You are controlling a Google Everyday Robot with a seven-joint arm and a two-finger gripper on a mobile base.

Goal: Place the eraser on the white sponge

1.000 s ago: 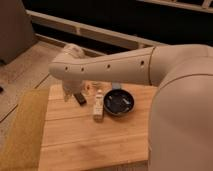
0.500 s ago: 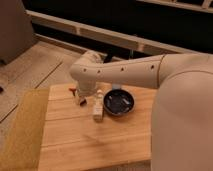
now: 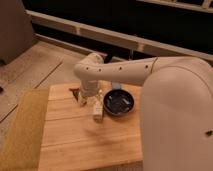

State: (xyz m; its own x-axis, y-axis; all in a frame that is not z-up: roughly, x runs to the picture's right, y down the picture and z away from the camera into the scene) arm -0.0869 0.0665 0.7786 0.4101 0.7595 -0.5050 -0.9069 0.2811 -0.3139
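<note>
— Eraser first: where is it lying?
— I am not making it out for certain. A small dark patch is showing right at the lower end of the pincer (image 3: 83, 99), but I cannot tell whether that is the eraser.
— And the pincer, is it clamping something or standing apart?
— I cannot tell. It is pointing down over the far left part of the wooden bench (image 3: 85, 140), well above the boards.
— What is standing around it?
— A slim white bottle (image 3: 98, 108) is standing just right of the pincer, and a black bowl (image 3: 119, 103) is sitting just beside the bottle, further right. A thin reddish stick (image 3: 74, 91) is peeking out at the pincer's left side.
— The white sponge?
— It is not showing clearly to me. The cream arm (image 3: 120, 70) is spanning the far edge of the bench from the right and covering that strip.
— Anything beside the bench?
— A yellow-green mat (image 3: 22, 130) is lying along its left edge, touching it.
</note>
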